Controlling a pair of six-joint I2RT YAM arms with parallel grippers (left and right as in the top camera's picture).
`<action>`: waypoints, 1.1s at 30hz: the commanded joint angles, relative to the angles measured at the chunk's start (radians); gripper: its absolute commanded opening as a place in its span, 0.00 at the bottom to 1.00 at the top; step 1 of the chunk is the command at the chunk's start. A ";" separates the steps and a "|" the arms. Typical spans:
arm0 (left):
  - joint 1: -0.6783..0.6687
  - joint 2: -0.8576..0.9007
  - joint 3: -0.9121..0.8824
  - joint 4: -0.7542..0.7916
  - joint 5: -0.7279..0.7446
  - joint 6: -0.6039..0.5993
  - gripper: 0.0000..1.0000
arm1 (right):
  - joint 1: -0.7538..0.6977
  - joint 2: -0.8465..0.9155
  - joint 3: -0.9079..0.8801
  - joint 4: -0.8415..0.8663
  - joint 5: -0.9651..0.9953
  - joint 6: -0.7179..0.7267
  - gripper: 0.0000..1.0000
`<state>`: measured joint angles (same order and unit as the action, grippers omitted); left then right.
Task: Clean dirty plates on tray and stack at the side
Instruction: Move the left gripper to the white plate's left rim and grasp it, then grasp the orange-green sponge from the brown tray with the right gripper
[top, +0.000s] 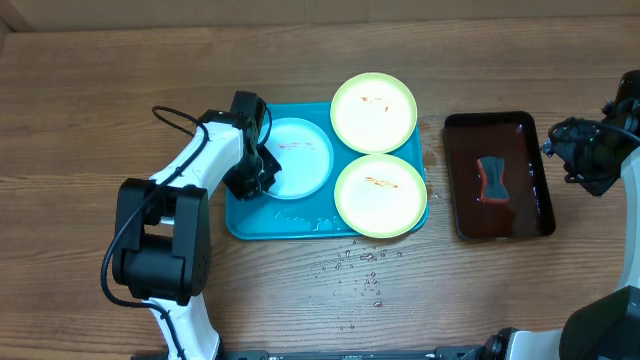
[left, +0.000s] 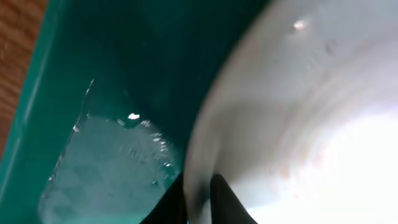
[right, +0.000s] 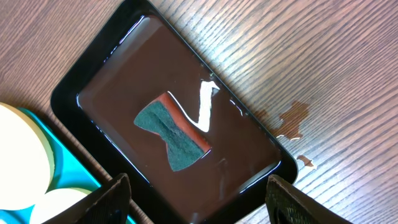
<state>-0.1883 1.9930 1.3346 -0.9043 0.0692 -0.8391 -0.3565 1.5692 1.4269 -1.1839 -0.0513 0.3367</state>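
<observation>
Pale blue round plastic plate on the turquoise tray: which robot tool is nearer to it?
Left. The left tool pinches the pale blue round plastic plate at its left rim; the right tool hovers open past the dark rectangular tray, well away.

Brown wood-grain table (top: 100, 80), evenly lit; a paler strip (top: 300, 8), perhaps cardboard, along its far edge.

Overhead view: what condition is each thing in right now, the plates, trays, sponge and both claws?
pale blue plate, red-smeared, in the blue tray
far yellow-green plate, smeared, untouched
near yellow-green plate, smeared, untouched
blue tray, wet
dark tray, holding liquid
sponge, lying in that liquid
left gripper, shut on the pale blue plate's rim
right gripper, open, empty, just right of the dark tray
</observation>
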 joint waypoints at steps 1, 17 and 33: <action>0.005 0.033 0.003 -0.003 -0.090 0.102 0.11 | 0.000 -0.007 0.015 -0.001 0.005 -0.001 0.71; 0.020 0.033 0.003 0.174 -0.415 0.810 0.04 | 0.004 -0.006 -0.034 0.001 -0.084 -0.241 0.73; 0.088 0.033 0.003 0.229 0.040 1.104 0.04 | 0.089 0.227 -0.034 0.087 -0.170 -0.371 0.35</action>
<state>-0.1352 1.9976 1.3460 -0.6605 -0.0280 0.2245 -0.3099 1.7550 1.3987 -1.1202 -0.2192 -0.0174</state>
